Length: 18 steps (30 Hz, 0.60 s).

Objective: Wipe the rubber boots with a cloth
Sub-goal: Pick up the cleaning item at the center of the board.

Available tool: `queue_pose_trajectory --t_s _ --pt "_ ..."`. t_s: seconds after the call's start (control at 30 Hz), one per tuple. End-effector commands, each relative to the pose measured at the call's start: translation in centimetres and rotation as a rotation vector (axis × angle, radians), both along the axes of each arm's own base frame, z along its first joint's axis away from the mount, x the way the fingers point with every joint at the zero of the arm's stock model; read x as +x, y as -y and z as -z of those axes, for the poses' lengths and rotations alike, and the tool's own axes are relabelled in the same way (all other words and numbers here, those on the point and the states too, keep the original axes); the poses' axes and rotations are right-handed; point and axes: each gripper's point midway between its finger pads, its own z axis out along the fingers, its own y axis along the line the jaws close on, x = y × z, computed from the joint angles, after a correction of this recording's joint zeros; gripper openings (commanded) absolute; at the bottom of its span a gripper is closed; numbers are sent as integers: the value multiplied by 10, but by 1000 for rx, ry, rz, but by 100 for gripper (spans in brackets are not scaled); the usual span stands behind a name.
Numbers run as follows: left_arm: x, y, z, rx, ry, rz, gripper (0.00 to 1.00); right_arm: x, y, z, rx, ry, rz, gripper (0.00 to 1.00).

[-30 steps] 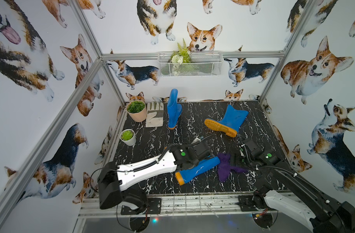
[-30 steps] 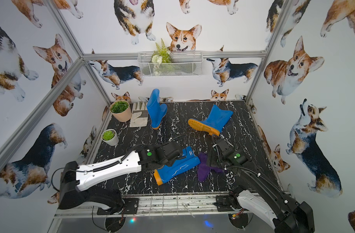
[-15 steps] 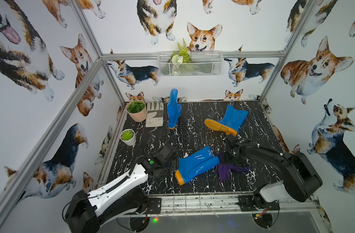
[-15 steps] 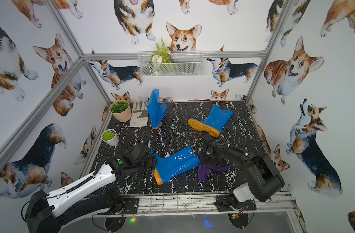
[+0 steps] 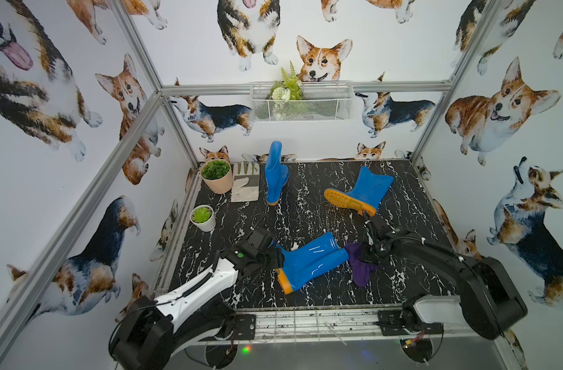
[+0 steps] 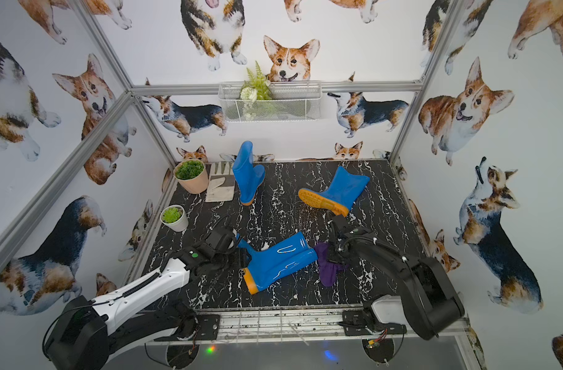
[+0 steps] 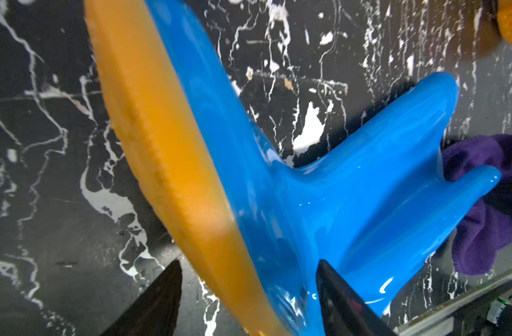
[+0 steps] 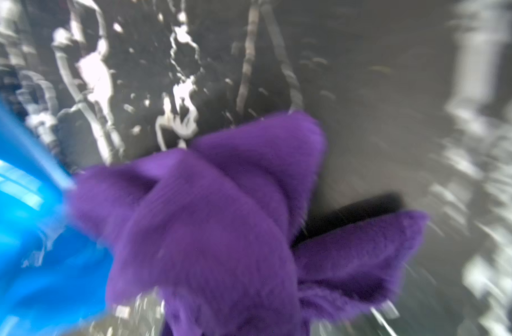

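You had the front boot (image 5: 309,261) lying on its side near the front edge of the table (image 5: 305,208), with its orange sole toward the left arm and its open shaft toward the right arm. Your left gripper (image 5: 269,256) was at the foot of this boot, with the jaws apart, one on each side of the foot. In the left wrist view one finger (image 7: 345,302) lay against the blue upper. A strip of table showed between the other finger and the sole, so I could not say that it pressed the boot. Your right gripper (image 5: 368,253) was closed on the cloth (image 5: 358,272), which was bunched and touched the shaft opening of the front boot. The upright boot (image 5: 275,173) stood near the back wall, just beside the work glove (image 5: 245,185). The tipped boot (image 5: 363,192) lay further right, with its sole showing.
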Motion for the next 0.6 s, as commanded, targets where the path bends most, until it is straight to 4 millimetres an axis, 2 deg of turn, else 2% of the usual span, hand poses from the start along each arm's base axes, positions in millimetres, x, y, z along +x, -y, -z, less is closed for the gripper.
queue_pose_trajectory --t_s 0.0,0.03,0.1,0.13,0.2,0.27,0.3,0.37,0.5,0.57 --pt "6 20 2 -79 -13 26 70 11 14 -61 -3 194 42 0" --pt "7 23 3 -92 -18 33 67 13 16 -77 5 237 46 0" --pt "9 29 3 -112 -13 40 62 15 13 -98 27 283 39 0" --pt "12 32 0 -121 -4 44 58 17 5 -110 48 307 18 0" --pt "16 35 -5 -127 14 46 52 20 -16 -122 64 328 -43 0" --pt "21 38 -9 -127 25 51 46 23 -48 -127 88 345 -114 0" --pt "24 39 -10 -125 29 52 42 25 -70 -127 116 346 -154 0" --pt "29 42 -12 -125 32 49 38 27 -120 -116 162 321 -241 0" --pt "37 42 -11 -115 29 8 31 23 -207 -95 218 259 -400 0" --pt "36 43 -11 -131 31 -7 31 21 -239 -81 236 225 -454 0"
